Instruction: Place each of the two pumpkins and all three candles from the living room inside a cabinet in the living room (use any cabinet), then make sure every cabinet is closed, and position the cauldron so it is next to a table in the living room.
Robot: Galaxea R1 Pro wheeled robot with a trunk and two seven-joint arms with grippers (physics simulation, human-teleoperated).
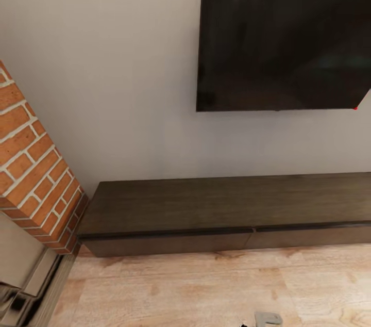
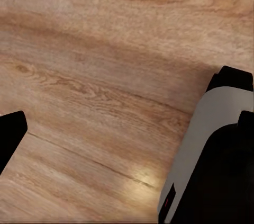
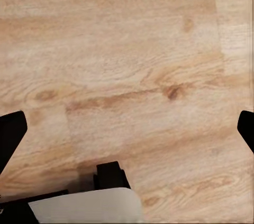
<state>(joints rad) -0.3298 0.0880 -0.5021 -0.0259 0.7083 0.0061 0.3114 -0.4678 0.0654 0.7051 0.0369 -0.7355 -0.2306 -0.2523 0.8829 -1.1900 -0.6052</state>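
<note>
A long, low dark-brown cabinet (image 1: 226, 213) runs along a pale grey wall (image 1: 103, 59), its handleless drawer fronts shut flush. A black television (image 1: 283, 43) hangs on the wall above the unit's right portion. A red brick column (image 1: 36, 177) stands at the cabinet's left end, and light wood flooring (image 1: 206, 285) stretches in front.
</note>
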